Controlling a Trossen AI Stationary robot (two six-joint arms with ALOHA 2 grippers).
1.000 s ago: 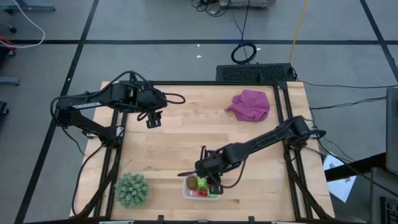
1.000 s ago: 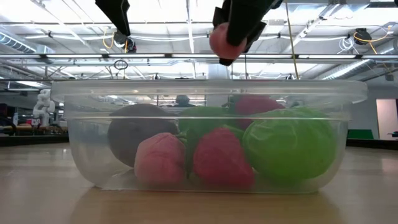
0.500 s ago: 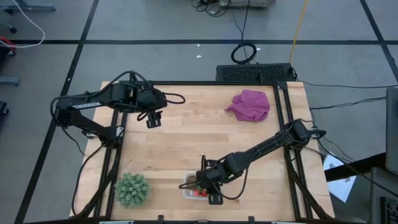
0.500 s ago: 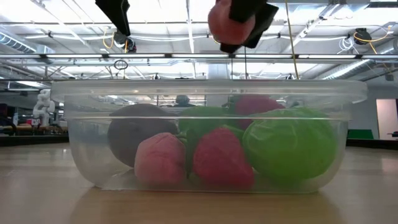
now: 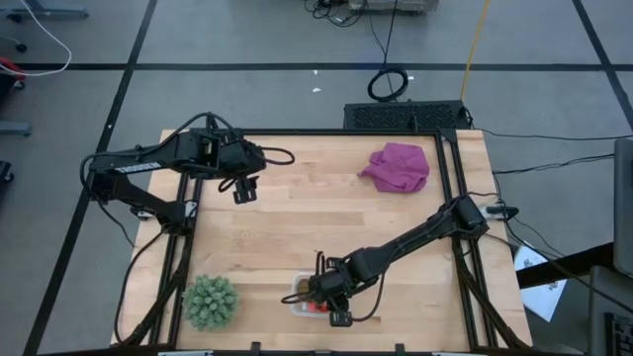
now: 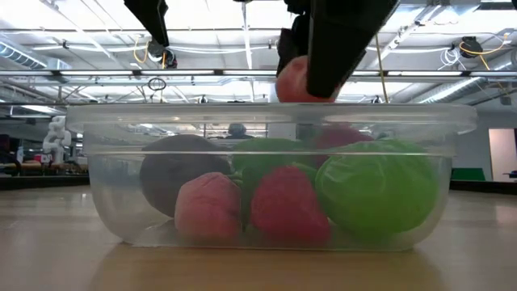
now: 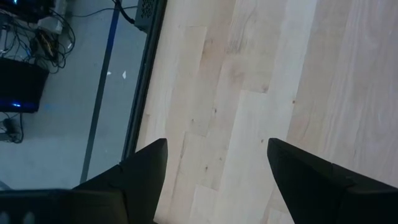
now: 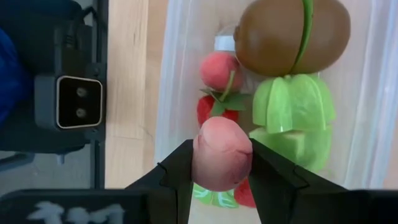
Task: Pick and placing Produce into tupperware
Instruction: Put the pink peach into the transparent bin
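Looking past the right gripper (image 8: 222,163), you see its jaws closed on a pink peach (image 8: 221,152), held directly over the tupperware (image 8: 380,93). The right wrist view alone shows you the contents from above: a brown kiwi piece (image 8: 292,35), a light-green ribbed piece (image 8: 293,103) beside it, a second light-green piece (image 8: 295,146) partly behind a finger, and two red strawberries (image 8: 220,70) against the wall.

The low view gives you what that one cannot: the held peach (image 6: 300,81) sits level with the container's rim (image 6: 266,115), not yet down among the pieces inside. There the kiwi (image 6: 179,171) reads as a dark grey lump through the plastic, with a green piece (image 6: 378,187) at 3 o'clock of it and two pinkish strawberries in front.

In the high view the tupperware (image 5: 299,305) lies at 6 o'clock on the worktop (image 5: 316,222), mostly covered by the right gripper (image 5: 331,295), so its contents are hard to make out there. The spiky green plant (image 5: 210,301) stands at 9 o'clock of it, well apart. The purple cloth (image 5: 398,166) lies toward 1 o'clock.

The left gripper (image 5: 244,189) hangs over bare wood toward 10 o'clock; the left wrist view shows its jaws spread wide, holding nothing, with the fingers (image 7: 140,171), planks, table edge and floor in sight.
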